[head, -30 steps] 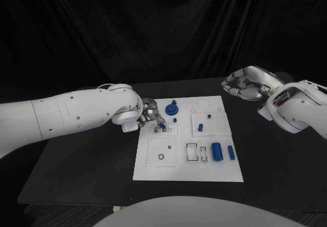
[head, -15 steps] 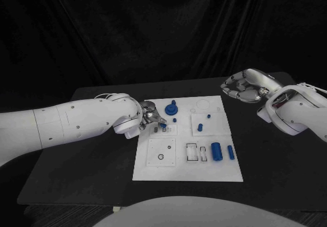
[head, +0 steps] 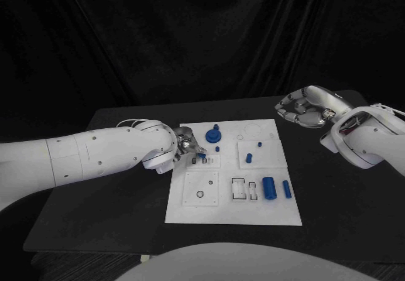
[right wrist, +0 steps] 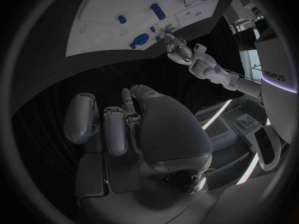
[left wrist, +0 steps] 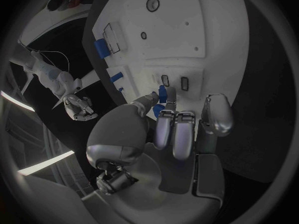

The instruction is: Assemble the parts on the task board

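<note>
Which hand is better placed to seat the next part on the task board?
Left. The left hand is over the task board, pinching a small blue part above its slots. The right hand hangs off the board, curled, holding nothing.

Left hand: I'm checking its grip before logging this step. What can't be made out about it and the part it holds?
- Head view: the left hand sits over the board; its fingers and white wrist hide how the blue part is gripped.
- Left wrist view: the blue part shows between the fingertips, but they cover its lower end, so its shape and seating can't be told.
- The slots beside it are plain to see.
</note>
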### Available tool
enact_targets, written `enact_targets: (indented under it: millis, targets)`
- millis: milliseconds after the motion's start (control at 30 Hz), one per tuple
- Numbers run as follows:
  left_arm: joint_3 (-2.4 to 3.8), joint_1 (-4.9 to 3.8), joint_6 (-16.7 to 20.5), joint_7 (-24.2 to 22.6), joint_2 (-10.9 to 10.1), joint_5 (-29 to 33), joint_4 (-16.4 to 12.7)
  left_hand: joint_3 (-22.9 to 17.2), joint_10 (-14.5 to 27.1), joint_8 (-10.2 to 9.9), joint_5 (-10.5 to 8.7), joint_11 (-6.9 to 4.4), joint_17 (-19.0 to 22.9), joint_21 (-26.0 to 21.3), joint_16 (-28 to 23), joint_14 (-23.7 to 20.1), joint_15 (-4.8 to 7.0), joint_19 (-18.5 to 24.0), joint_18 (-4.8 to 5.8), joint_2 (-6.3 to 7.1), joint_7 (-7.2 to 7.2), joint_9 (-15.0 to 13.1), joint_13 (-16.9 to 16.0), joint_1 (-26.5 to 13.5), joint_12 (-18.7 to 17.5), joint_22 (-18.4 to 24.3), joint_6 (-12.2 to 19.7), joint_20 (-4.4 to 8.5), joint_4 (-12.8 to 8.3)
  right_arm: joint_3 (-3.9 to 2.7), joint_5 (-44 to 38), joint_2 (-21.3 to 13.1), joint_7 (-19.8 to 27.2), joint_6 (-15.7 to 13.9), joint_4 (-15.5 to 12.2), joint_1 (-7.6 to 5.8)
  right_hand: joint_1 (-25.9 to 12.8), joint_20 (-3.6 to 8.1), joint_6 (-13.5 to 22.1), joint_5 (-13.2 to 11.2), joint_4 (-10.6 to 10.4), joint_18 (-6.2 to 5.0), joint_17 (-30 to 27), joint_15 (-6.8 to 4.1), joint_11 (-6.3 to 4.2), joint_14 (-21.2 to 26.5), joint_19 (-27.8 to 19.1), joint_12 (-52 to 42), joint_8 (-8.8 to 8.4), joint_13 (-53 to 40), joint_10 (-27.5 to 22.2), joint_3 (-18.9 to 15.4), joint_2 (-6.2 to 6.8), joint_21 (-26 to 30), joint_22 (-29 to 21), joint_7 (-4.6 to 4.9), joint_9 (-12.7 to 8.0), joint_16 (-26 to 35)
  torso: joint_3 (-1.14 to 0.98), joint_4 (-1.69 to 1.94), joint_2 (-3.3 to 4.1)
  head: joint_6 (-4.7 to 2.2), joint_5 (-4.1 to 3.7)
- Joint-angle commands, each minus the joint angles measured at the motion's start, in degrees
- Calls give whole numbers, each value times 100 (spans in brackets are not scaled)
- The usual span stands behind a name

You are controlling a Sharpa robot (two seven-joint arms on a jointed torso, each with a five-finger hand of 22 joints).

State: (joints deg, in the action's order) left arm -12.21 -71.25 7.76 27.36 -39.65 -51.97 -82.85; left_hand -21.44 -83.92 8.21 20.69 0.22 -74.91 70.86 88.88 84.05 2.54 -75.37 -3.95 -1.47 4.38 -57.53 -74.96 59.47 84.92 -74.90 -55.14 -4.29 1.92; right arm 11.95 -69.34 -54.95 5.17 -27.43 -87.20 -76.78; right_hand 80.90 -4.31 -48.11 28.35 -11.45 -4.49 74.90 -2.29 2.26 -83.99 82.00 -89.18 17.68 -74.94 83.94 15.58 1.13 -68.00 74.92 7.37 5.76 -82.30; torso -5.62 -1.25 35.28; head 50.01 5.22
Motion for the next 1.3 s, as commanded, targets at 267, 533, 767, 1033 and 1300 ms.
enact_targets:
  millis: [267, 533, 767, 1033, 1300]
  targets:
    - [3, 40, 5, -31, -26, -121, -48, 23, -155, 85, 19, 25, -1163, -27, -27, 354, -46, 17, -79, 6, 3, -69, -1141, -14, -23, -878, 86, -6, 40, -4, -8, 19, -66, -50, 3, 17, 30, 5, 37, 18, 7, -31, 179, 45, 14, -313, -45, 32, -27, -1211, 428, 19, 10, 39, 844, -1, -7, 29, 14, 13, 13, -1, 6]
    - [2, 66, -83, 2, -54, -122, -97, 21, -156, 112, 20, 24, -1170, -24, -24, 359, -46, 15, -78, -2, -1, -94, -1142, -7, -21, -879, 94, -7, 42, -4, -8, 20, -70, -43, 1, 18, 31, 5, 42, 19, 12, -33, 168, 46, 16, -310, -48, 36, -29, -1200, 421, 26, 6, 50, 840, 1, -9, 36, 11, 8, 12, -1, 4]
    - [2, 89, -126, 5, -55, -121, -105, 65, -145, 234, -114, 27, -1159, -39, -28, 351, -48, 25, -80, -11, 1, -201, -1133, -42, -33, -875, 158, -8, 113, -4, -8, 26, -71, -41, 5, 18, 31, 5, 41, 20, 14, -33, 166, 46, 16, -310, -49, 43, -28, -1184, 411, 29, 5, 54, 839, 2, -8, 38, 9, 9, 11, -1, 9]
    - [2, 110, -149, -12, -33, -121, -77, 130, -131, 336, -376, 36, -1141, -61, -34, 339, -56, 41, -84, -30, 11, -273, -1122, -81, -46, -870, 246, -14, 224, -4, -8, 31, -70, -40, 10, 19, 31, 5, 41, 20, 14, -33, 166, 46, 16, -310, -49, 43, -28, -1184, 411, 29, 5, 54, 839, 2, -8, 38, 9, 6, 10, -1, 12]
    - [2, 141, -163, -14, 17, -121, -40, 312, -144, 453, -773, 48, -1157, -44, -25, 351, -67, 23, -79, -14, 23, -310, -1131, -142, -28, -877, 289, -24, 400, -4, -8, 32, -64, -42, 16, 25, 30, 5, 42, 19, 16, -34, 163, 47, 17, -309, -50, 49, -28, -1168, 401, 31, 5, 60, 838, 2, -9, 40, 11, 8, 12, -1, 14]
